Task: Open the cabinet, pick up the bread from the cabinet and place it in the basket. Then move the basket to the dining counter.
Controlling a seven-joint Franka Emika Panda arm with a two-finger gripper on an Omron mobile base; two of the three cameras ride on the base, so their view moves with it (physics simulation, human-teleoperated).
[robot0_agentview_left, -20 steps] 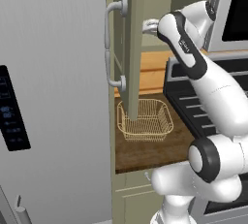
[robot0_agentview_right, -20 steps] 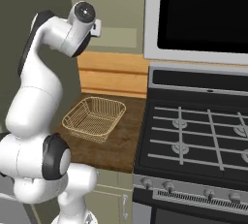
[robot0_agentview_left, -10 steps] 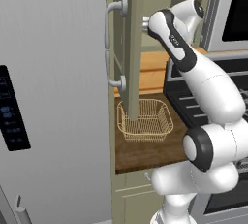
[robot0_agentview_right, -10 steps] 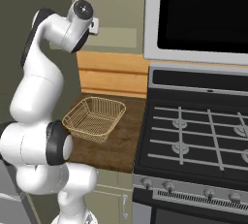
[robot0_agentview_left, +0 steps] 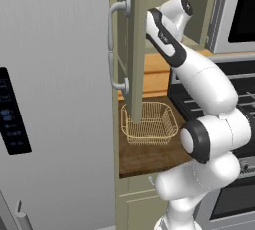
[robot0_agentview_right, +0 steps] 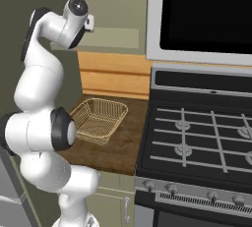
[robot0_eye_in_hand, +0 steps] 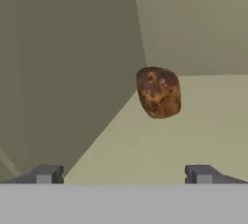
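Olive-beige cabinet (robot0_agentview_left: 137,50) door swung open at left, beside grey fridge (robot0_agentview_left: 55,99). Pale gold wire basket (robot0_agentview_left: 148,122) on dark wood worktop (robot0_agentview_left: 149,154) below. Dark-brown bread (robot0_eye_in_hand: 159,92) on cabinet shelf, ahead of gripper (robot0_eye_in_hand: 123,173), jaws spread wide, holding nothing.

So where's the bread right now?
In the hand view, the bread sits on the cabinet shelf near the back corner, ahead of the open gripper and a little right of centre.
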